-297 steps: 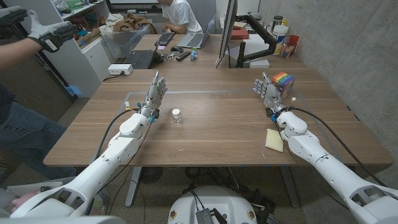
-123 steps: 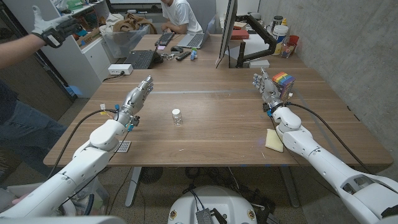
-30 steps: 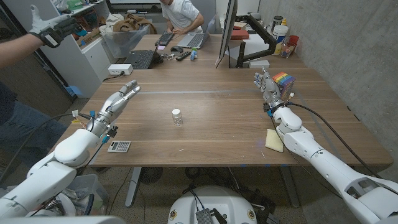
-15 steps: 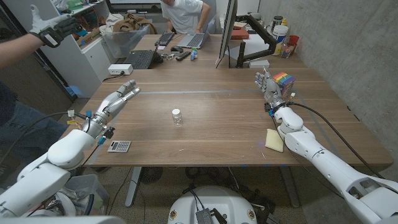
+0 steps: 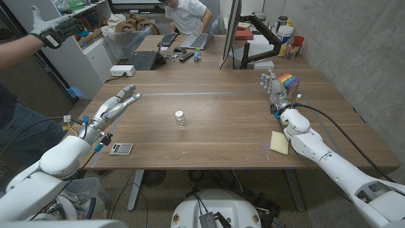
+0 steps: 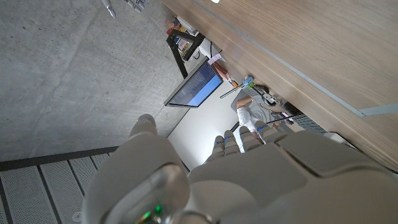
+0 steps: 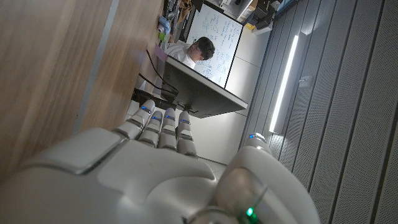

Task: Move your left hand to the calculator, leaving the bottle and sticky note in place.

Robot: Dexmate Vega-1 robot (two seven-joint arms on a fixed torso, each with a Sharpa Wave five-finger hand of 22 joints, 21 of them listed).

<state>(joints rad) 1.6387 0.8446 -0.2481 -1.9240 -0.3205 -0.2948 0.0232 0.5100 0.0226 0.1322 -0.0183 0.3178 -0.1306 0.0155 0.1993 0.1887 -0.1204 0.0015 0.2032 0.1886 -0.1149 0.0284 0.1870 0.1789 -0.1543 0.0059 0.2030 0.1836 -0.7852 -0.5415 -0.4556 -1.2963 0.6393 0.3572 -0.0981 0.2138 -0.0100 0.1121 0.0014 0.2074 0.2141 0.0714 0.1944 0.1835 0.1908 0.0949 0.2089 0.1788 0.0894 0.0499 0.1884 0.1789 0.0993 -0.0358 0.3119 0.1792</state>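
Calculator (image 5: 121, 149) sits near the desk's (image 5: 215, 136) front left edge. We see our left hand (image 5: 115, 106) above it, fingers spread, empty. Bottle (image 5: 180, 119) mid-desk, sticky note (image 5: 278, 142) front right. Right hand (image 5: 276, 88) upright, holding nothing.

Calculator (image 5: 121, 149) left of bottle (image 5: 180, 118); sticky note (image 5: 278, 142) right.
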